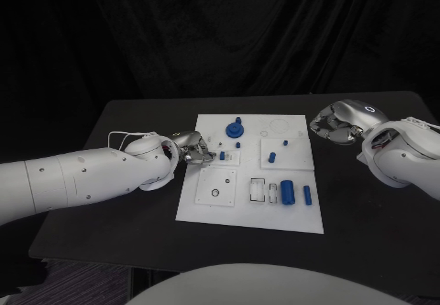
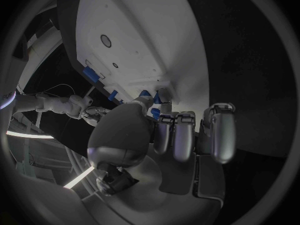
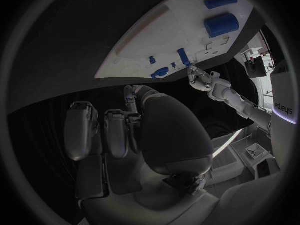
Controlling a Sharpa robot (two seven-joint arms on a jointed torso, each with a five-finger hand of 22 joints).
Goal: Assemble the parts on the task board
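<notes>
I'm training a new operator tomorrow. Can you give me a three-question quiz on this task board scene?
1. True or false: the right robot hand rests on the task board.
2. Which robot hand has its fingers at a small blue part at the board's edge? A) left B) right
3. Fill in: the blue round part lies toward the board's ___ end, seen from the robot.

Key: 1 false, it is over the black table beside the board; 2 A, the left robot hand; 3 far.
</notes>
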